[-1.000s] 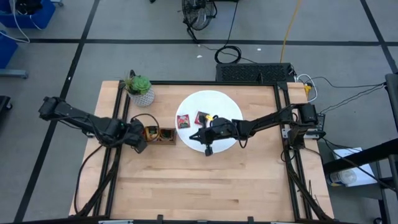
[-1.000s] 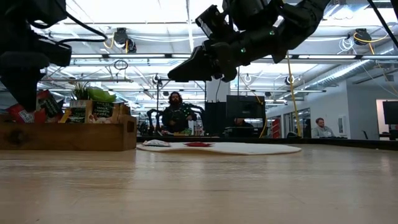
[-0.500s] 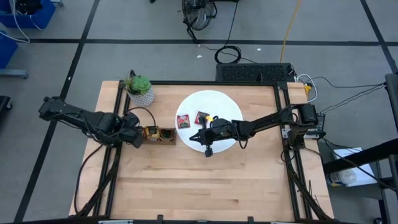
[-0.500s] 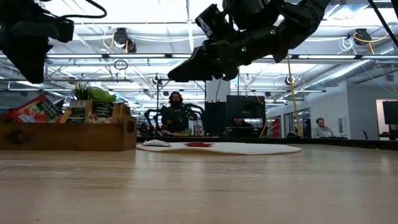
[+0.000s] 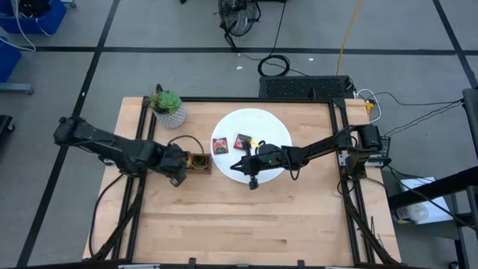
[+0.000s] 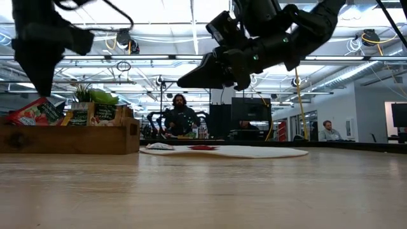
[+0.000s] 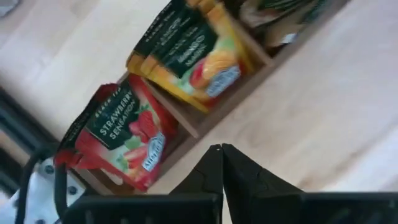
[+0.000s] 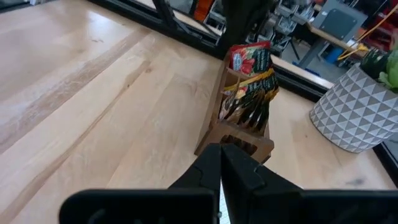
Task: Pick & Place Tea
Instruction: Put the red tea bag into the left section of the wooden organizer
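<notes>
Red and orange tea sachets [image 7: 121,140] are seen standing in the compartments of the wooden tray [image 6: 70,138]; two more red sachets [image 5: 229,143] lie flat on the white disc [image 5: 269,127]. The left tool [image 7: 221,149] is held above the tray's end with fingers pressed together, gripping nothing. The right tool [image 8: 220,148] is poised over the disc's near edge, likewise closed and empty. The pale wood table [image 5: 246,224] carries a potted plant [image 5: 167,107]. Seated people are glimpsed in the room behind. The tray's far compartment is hard to make out.
</notes>
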Controlling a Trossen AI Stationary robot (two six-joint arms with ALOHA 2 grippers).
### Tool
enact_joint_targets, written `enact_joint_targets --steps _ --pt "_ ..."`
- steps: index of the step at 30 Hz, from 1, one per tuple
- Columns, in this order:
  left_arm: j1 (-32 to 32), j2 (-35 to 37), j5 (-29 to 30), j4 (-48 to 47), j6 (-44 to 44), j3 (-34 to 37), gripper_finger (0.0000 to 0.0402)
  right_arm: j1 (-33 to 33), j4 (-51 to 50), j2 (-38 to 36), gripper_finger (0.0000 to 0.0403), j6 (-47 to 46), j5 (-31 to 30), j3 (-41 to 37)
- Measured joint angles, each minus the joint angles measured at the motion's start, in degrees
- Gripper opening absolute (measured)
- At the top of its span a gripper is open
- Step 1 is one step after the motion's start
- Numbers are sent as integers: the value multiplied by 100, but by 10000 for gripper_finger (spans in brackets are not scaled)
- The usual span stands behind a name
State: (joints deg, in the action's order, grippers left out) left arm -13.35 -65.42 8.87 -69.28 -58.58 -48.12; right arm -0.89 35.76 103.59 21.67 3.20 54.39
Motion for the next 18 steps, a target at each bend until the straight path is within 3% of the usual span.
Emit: enact_joint_targets --steps 7,18 --pt "473 -1104 -243 -944 -210 5 3 -8 673 0 0 -216 0 -423" --pt "606 -1894 -5 -998 -361 5 3 -197 692 0 0 -66 -11 -455"
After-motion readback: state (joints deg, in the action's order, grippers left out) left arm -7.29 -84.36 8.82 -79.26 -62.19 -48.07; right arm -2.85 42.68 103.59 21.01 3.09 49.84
